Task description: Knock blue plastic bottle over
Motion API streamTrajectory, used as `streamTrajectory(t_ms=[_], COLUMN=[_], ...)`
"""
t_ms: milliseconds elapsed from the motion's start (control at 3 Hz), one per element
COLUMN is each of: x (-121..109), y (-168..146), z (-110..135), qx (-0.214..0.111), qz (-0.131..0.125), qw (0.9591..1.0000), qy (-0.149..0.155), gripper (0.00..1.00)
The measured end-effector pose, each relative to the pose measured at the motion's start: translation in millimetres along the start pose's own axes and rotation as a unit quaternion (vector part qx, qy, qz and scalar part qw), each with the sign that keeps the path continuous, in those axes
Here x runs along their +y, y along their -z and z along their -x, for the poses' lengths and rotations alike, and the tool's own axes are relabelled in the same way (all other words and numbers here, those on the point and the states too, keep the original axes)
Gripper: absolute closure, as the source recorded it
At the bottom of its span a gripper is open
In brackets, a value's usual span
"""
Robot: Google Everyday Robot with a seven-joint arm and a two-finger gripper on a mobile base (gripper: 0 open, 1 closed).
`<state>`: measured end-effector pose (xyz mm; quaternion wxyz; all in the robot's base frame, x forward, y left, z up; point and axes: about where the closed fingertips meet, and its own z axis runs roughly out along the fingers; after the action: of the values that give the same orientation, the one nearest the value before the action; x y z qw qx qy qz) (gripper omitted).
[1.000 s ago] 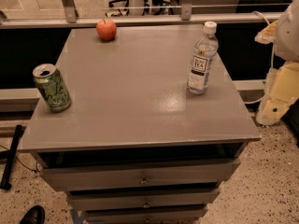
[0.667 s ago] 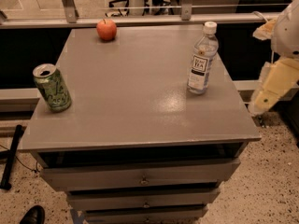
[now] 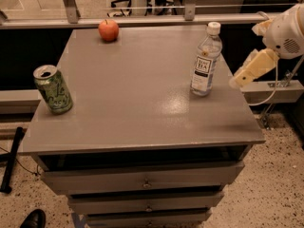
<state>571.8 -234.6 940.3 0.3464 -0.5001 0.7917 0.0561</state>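
Note:
The blue plastic bottle stands upright near the right edge of the grey cabinet top. It is clear with a white cap and a white label with dark print. My gripper hangs at the right of the view, just off the cabinet's right edge, a short gap to the right of the bottle and level with its lower half. It touches nothing. The arm's white housing sits above it at the frame's right edge.
A green soda can stands near the left edge. A red apple sits at the back. Drawers run down the front. A metal rail runs behind. A black shoe is on the floor, lower left.
My gripper has come down a little and moved left, from beside the cabinet's right front corner to beside the bottle. The bottle, can and apple have not moved.

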Motion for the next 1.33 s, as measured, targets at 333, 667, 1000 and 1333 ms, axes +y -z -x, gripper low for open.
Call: streamTrajectory(t_ms=[333, 667, 1000, 1333], x=[-4, 13, 25, 28], y=[-21, -41, -61, -78], z=[9, 25, 40, 52], qx=[-0.073, -0.150, -0.211, -0.258], qz=[0.023, 0.065, 0.096, 0.109], qw=[0.9963, 0.9840, 0.9694, 0.9574], qy=[-0.040, -0.071, -0.080, -0.071], gripper=[0.00, 0.00, 0.00, 0.18])
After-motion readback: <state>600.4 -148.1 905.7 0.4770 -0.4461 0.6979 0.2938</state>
